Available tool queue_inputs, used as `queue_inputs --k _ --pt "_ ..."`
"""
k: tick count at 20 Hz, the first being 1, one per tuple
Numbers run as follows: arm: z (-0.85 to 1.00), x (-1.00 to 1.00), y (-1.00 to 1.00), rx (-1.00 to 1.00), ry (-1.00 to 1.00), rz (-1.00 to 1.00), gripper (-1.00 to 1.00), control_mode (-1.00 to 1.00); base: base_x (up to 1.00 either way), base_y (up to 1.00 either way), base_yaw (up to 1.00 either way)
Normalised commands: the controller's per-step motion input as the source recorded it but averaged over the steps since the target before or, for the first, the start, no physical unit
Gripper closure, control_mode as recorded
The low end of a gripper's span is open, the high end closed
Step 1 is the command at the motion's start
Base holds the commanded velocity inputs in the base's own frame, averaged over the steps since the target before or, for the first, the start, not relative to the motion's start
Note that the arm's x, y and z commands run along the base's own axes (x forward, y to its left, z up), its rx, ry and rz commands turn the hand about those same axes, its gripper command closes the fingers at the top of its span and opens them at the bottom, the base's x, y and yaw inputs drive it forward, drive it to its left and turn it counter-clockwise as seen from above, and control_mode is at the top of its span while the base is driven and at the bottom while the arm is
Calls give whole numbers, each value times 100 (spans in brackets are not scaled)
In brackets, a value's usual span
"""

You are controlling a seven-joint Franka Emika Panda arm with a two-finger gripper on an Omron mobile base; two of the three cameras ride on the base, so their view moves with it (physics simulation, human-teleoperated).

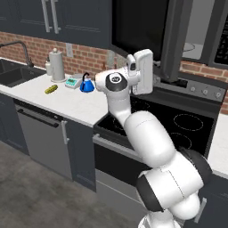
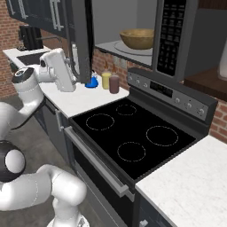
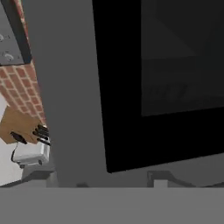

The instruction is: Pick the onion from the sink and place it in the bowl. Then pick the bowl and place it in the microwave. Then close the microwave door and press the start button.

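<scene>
The gripper (image 1: 156,71) sits right against the outer face of the open microwave door (image 1: 176,40), near its lower edge; whether its fingers are spread or pressed together cannot be told, nor is anything seen held. The bowl (image 2: 137,38) rests inside the microwave (image 2: 133,26), to the right of the door. The sink (image 1: 13,73) lies far left

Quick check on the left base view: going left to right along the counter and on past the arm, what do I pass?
Sink → paper towel roll → small yellow-green item → small scale → blue kettle → robot's hand → open microwave door → microwave.
</scene>
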Motion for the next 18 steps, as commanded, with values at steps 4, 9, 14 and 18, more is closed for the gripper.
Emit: queue_inputs --k 4,9,14,18 --pt "50 -21 -83 26 0 -20 -100 -100 0 0 0" --pt "37 -1 -78 25 4 -15 -100 -100 0 0 0" --pt "34 0 -67 21 5 -10 -100 -100 0 0 0" --pt "10 2 -54 22 0 -5 -100 -100 0 0 0"
